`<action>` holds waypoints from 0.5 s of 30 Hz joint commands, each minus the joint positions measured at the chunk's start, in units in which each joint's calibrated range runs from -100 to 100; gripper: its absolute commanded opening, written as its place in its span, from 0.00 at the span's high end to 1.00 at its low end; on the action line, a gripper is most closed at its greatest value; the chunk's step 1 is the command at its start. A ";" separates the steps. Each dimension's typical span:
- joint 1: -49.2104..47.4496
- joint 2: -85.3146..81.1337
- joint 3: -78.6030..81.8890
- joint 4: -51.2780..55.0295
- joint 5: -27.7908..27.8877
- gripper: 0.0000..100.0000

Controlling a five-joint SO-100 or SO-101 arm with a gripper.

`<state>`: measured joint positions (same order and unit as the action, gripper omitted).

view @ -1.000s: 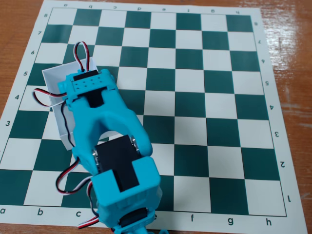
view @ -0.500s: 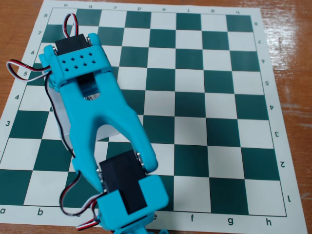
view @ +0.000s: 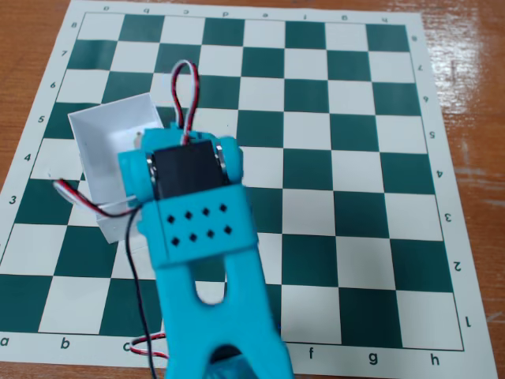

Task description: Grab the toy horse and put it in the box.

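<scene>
Though tool hidden, state unclear: box (view: 106, 146) w/ arm (view: 197, 237) over right side.

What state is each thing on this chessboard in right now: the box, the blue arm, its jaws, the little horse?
Box: open-topped, upright on the board's left side, partly covered by the arm.
Arm: folded over the box's right edge.
Jaws: hidden; cannot tell if open or shut.
Toy horse: not visible.
Chessboard: lying flat, otherwise bare.
</scene>
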<state>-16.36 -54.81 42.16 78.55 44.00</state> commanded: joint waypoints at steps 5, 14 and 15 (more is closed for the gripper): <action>9.93 -16.16 13.05 0.52 0.03 1.00; 18.50 -36.43 33.08 0.19 0.17 1.00; 18.78 -38.82 35.17 0.27 0.17 1.00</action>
<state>1.05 -88.51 73.35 78.81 44.00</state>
